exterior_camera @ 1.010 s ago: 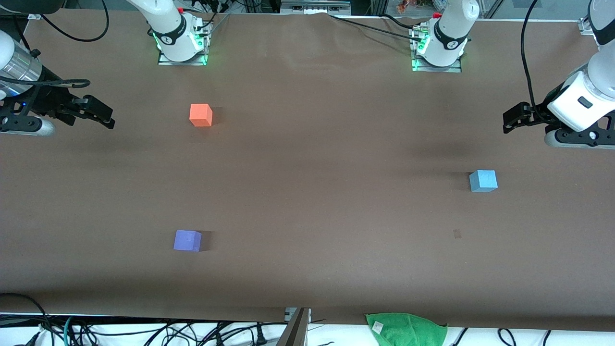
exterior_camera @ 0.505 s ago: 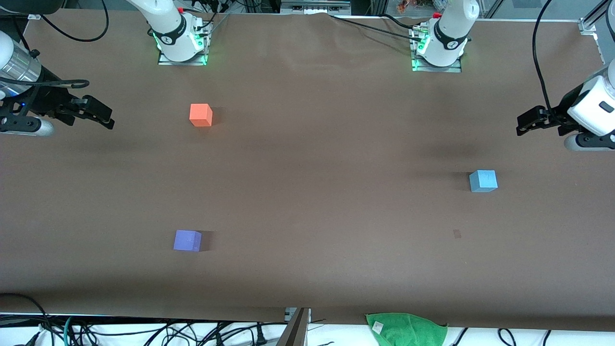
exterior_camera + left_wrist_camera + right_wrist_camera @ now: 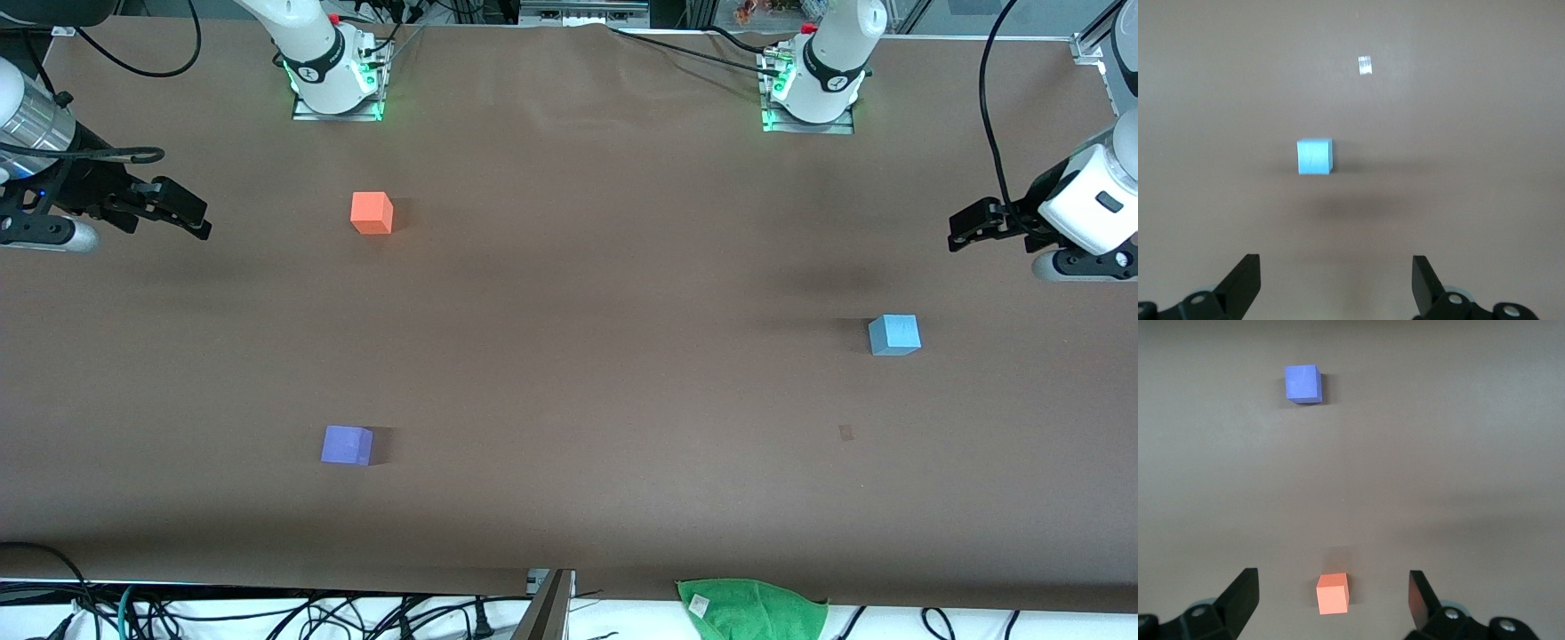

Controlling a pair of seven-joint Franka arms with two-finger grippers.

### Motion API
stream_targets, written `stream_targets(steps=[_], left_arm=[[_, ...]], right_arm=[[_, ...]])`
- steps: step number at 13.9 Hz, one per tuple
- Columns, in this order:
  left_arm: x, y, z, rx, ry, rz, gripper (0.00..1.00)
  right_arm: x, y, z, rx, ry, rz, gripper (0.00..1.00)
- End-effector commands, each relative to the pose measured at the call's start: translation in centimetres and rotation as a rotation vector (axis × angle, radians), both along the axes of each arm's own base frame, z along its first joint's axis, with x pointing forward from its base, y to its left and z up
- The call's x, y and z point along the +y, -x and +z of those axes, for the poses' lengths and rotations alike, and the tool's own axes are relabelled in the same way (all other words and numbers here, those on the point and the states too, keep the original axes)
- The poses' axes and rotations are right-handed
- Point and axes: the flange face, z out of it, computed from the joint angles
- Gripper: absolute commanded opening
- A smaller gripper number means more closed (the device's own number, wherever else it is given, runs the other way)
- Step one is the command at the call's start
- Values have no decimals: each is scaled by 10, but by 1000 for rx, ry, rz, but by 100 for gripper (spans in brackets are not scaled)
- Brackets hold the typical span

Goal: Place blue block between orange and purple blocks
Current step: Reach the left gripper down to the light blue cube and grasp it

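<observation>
Nearest the front camera we see a green cloth point(image 3: 752, 608) at the table's point(image 3: 569, 516) edge. Next comes the purple block point(image 3: 347, 444), toward the right arm's end of the table. Farther from the camera, toward the left arm's end, the blue block point(image 3: 893, 334) sits alone, well apart from the other two cubes. Farther still, we find the orange block point(image 3: 372, 212), in line with the purple one and well apart from it.

The left gripper point(image 3: 969, 226) hangs over the table's left-arm end, above bare table near the blue block; its fingers point(image 3: 1241, 283) are spread wide and hold nothing. The right gripper point(image 3: 182, 213) waits over the right-arm end, its fingers point(image 3: 1241, 593) likewise wide apart and empty.
</observation>
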Motion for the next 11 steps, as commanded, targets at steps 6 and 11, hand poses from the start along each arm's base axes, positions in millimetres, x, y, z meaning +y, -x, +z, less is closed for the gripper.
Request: stream_targets(steps=[6, 11], left_arm=[[41, -42, -124, 134, -49, 2, 100], [73, -49, -248, 13, -9, -119, 100]], right_arm=[[0, -2, 5, -9, -20, 11, 100], [0, -2, 5, -10, -20, 6, 100]])
